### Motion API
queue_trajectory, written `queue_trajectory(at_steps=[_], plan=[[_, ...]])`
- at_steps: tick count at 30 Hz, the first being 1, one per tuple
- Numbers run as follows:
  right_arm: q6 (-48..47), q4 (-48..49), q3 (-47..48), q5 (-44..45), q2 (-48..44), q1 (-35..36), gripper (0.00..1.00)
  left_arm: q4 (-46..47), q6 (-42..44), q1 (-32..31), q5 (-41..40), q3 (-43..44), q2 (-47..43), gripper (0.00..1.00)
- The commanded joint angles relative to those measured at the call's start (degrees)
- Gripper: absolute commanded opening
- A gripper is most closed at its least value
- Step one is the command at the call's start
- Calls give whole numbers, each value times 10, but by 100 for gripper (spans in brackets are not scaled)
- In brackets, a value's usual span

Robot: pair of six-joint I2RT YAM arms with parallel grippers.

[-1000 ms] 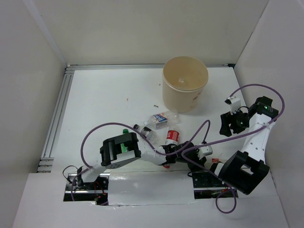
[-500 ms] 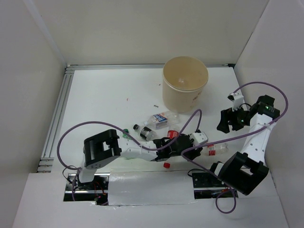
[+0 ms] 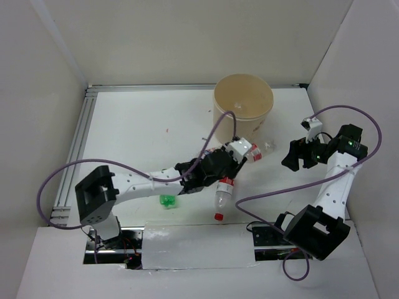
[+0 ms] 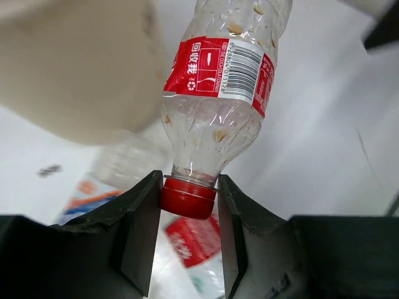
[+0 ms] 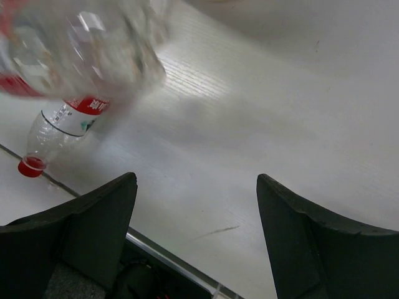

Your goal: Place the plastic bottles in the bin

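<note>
The carry to the bin is in hand. The left fingers (image 4: 138, 230) are clamped on the red cap of a clear red-labelled bottle (image 4: 218, 81), held just on the near side of the bin (image 3: 223, 128), which stands by the table's far edge. The right fingers (image 5: 93, 218) stand apart, holding nothing. Next, the bottle likely needs lifting over the rim before release. A second red-labelled bottle (image 3: 222, 192) and a green bottle (image 3: 167, 200) lie toward the near edge.

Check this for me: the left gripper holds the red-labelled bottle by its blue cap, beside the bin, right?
Not quite: the cap is red, not blue. The left wrist view shows the left gripper shut on that cap of the red-labelled bottle, beside the bin.
</note>
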Motion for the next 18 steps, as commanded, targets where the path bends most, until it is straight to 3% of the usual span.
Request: queue_trajectory(at_steps=[1, 10, 15, 16, 17, 18], plan=[[8, 23, 10, -29, -19, -3, 84, 9, 29, 31, -53, 11, -63, 0], [-14, 28, -1, -34, -25, -3, 84, 4, 60, 99, -66, 122, -53, 0], [-30, 28, -12, -45, -30, -3, 85, -19, 53, 127, -96, 206, 25, 0], [-36, 28, -12, -50, -35, -3, 85, -46, 45, 136, -97, 243, 52, 7], [-36, 28, -18, -50, -35, -3, 85, -57, 45, 136, -97, 259, 52, 7], [-36, 23, -18, -50, -35, -3, 85, -66, 37, 144, -97, 273, 74, 20]])
